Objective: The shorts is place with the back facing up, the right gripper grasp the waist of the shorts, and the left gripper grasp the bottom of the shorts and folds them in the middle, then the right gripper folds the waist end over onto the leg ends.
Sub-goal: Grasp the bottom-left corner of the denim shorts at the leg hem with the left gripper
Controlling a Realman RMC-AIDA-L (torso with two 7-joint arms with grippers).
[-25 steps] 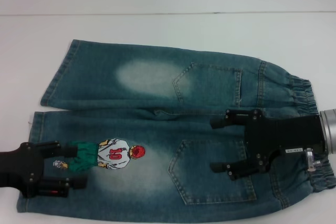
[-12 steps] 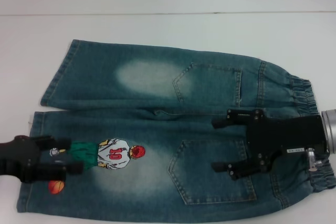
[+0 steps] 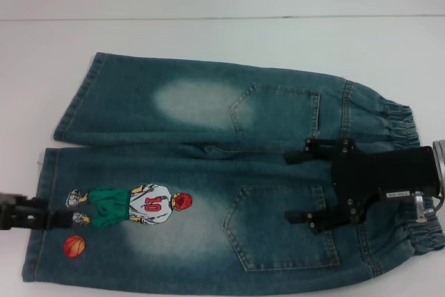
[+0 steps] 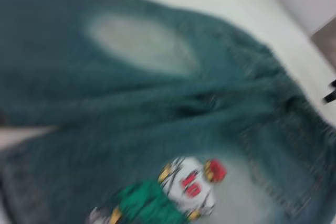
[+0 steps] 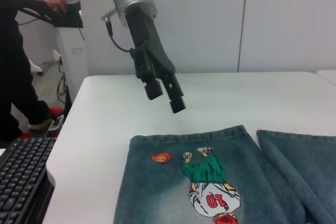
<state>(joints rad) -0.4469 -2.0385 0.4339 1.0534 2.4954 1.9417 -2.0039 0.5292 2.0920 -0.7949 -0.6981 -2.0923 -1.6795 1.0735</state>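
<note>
The denim shorts (image 3: 208,102) lie flat on the white table (image 3: 208,39), back pockets up. The elastic waist is at the right and the leg ends at the left. The near leg carries a basketball-player print (image 3: 149,205). My right gripper (image 3: 288,186) is open over the near back pocket, just inside the waistband, with nothing between its fingers. My left gripper (image 3: 42,213) sits at the left edge by the near leg's hem. In the right wrist view the left gripper (image 5: 165,98) hangs open above the table beyond the hem, holding nothing. The left wrist view shows the shorts (image 4: 157,103).
Bare white table surrounds the shorts on the far side and at the left. The right wrist view shows a keyboard (image 5: 21,171) on a lower desk past the table's edge. A person (image 5: 16,51) stands beside equipment there.
My left gripper has drawn back to the left off the near leg, uncovering the small basketball print. My right gripper has shifted slightly toward the waist.
</note>
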